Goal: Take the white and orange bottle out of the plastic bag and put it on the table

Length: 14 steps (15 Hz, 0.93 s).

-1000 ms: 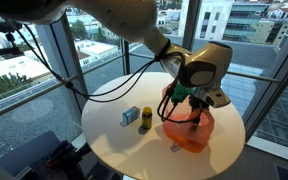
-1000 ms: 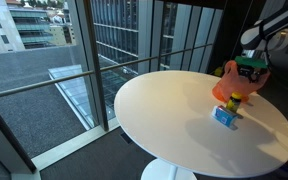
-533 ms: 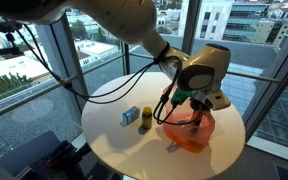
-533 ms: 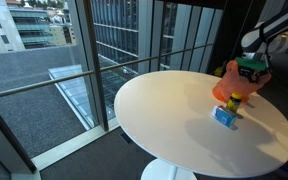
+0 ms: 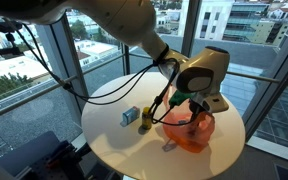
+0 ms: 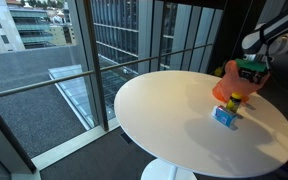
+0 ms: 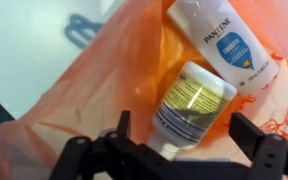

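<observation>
An orange plastic bag [image 5: 191, 137] lies on the round white table [image 5: 124, 145]; it also shows in the other exterior view [image 6: 227, 84]. In the wrist view the bag [image 7: 74, 100] holds two white bottles. One is a Pantene bottle [image 7: 224, 45] with a blue label. The other is a white bottle [image 7: 192, 108] with a yellowish label, lying between my two fingers. My gripper [image 7: 184, 140] is open around this bottle, and I cannot tell whether it touches it. In both exterior views the gripper [image 5: 187, 106] [image 6: 250, 74] hangs at the bag's mouth.
A small blue box [image 5: 130, 116] and a yellow-capped item [image 5: 144, 120] stand on the table beside the bag; the box also shows in an exterior view [image 6: 225, 115]. Glass walls and railings surround the table. Black cables trail from the arm [image 5: 104, 85].
The gripper has sunk very slightly toward the bag. The bag and the bottles have not moved.
</observation>
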### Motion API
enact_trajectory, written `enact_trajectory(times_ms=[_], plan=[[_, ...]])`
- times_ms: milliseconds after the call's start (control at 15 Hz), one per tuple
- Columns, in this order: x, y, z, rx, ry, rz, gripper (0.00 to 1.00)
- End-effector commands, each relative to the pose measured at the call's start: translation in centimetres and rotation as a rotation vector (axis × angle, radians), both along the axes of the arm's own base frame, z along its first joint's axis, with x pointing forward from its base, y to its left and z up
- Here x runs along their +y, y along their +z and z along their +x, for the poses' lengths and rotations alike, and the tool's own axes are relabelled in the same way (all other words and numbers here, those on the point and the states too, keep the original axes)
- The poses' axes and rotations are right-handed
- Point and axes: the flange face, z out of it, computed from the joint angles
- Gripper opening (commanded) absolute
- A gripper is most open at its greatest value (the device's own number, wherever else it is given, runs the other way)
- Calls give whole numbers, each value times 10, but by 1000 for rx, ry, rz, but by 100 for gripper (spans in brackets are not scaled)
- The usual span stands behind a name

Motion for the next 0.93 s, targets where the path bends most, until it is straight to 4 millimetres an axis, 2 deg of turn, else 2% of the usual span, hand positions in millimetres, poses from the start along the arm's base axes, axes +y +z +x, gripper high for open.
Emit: enact_trajectory(times_ms=[0, 600, 867], plan=[[0, -3, -1, 20, -44, -11, 100], [7, -18, 4, 3, 0, 15, 100], [4, -21, 6, -9, -6, 7, 100]])
